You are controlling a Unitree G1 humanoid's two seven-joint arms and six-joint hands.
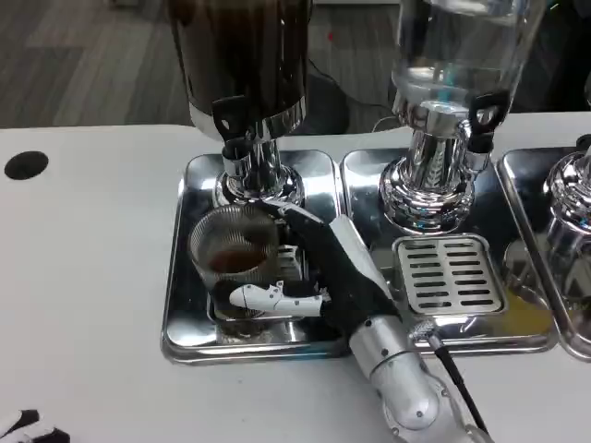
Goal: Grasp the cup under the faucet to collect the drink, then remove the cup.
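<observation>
A clear cup [233, 254] with a little brown drink in its bottom stands on the left steel drip tray [185, 314], just in front of the dark dispenser's faucet [238, 148]. My right hand [309, 272] wraps around the cup from the right, thumb across its front and fingers toward the back. The right forearm [397, 369] runs down to the picture's lower right. Fingertips of my left hand [23, 426] peek in at the bottom left corner, far from the cup; how they lie is cut off by the edge.
A clear dispenser [443, 101] stands on a second tray with a slotted grate [450, 274] at the right. A third dispenser base [572, 198] sits at the far right. A black hole [26, 164] marks the table's left side. A cable [457, 374] runs along my forearm.
</observation>
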